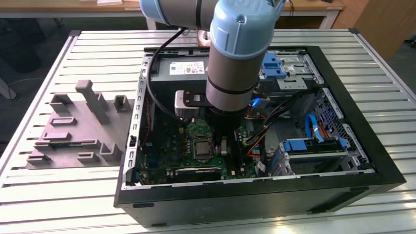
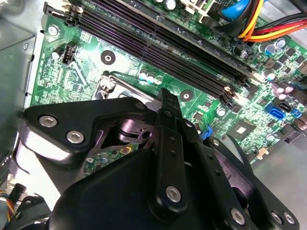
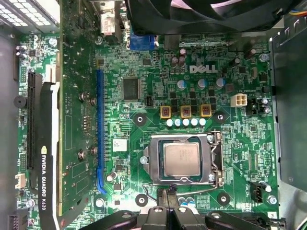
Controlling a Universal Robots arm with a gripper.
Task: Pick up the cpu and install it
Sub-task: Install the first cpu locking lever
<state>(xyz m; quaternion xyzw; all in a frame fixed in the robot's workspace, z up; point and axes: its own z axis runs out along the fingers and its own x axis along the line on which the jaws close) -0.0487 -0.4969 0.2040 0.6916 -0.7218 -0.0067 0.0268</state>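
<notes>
The cpu (image 3: 181, 159), a small square chip with a silvery-grey top, lies flat in the motherboard socket (image 3: 153, 160), framed by the metal retention plate. In the exterior view the cpu (image 1: 200, 146) shows as a small grey square just beside the arm's wrist. My gripper (image 3: 170, 192) hangs low inside the case, its two black fingertips pressed together right at the socket's edge, next to the wire lever. Nothing shows between them. In the second wrist view the fingers (image 2: 166, 110) form one closed blade over the green board.
The open black computer case (image 1: 364, 141) lies on a slatted metal table. A grey moulded fixture plate (image 1: 71, 131) sits to the exterior view's left. Around the socket are a graphics card (image 3: 48, 143), memory slots (image 2: 158, 43), a fan (image 3: 206, 12) and bundled cables (image 2: 252, 24).
</notes>
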